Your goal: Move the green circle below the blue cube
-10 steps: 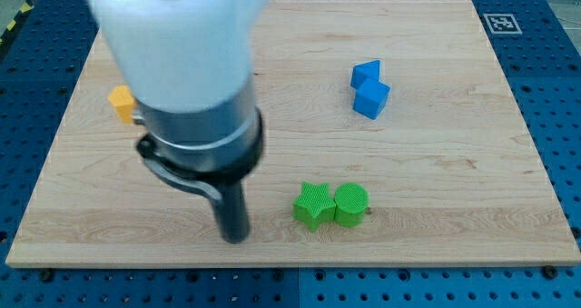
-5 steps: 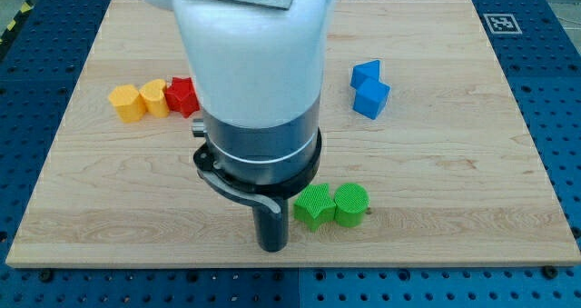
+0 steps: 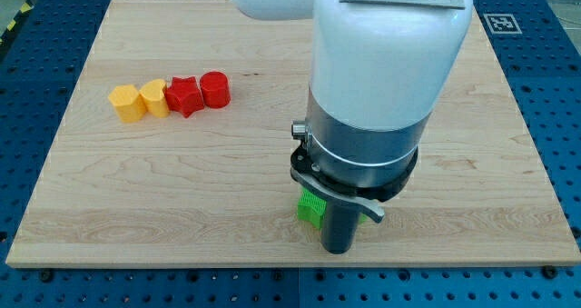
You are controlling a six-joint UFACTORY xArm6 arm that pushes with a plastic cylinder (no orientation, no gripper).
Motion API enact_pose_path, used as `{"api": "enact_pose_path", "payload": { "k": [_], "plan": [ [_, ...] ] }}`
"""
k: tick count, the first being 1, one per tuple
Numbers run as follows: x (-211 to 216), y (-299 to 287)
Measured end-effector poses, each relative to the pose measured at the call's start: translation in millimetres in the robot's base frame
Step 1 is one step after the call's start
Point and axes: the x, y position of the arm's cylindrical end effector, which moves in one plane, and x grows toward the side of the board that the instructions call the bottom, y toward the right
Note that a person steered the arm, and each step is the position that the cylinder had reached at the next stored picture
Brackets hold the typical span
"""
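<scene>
You see the wooden board point(image 3: 100, 208) with the arm's white and grey body point(image 3: 381, 90) covering its right half, there being no jaws, only a rod. My tip point(image 3: 337, 251) rests near the view's bottom, just right of a green block point(image 3: 310, 209), mostly hidden, perhaps the star. Only a sliver of the green circle shows, and the blue cube doesn't show. Upper left, a row: yellow block point(image 3: 126, 103), yellow block point(image 3: 154, 97), red star point(image 3: 183, 96), red cylinder point(image 3: 215, 88).

Bright, even overhead light falls on the pale wooden bench point(image 3: 136, 199), with no glare and only soft, short shadows beside the small blocks. The white arm housing point(image 3: 381, 63) close to the camera looks slightly soft, while the bench grain stays sharp.
</scene>
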Motion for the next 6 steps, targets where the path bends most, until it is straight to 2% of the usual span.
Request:
{"api": "enact_pose_path", "payload": {
  "k": [2, 6],
  "plan": [
    [0.0, 20.4],
    [-21.2, 10.7]
  ]
}}
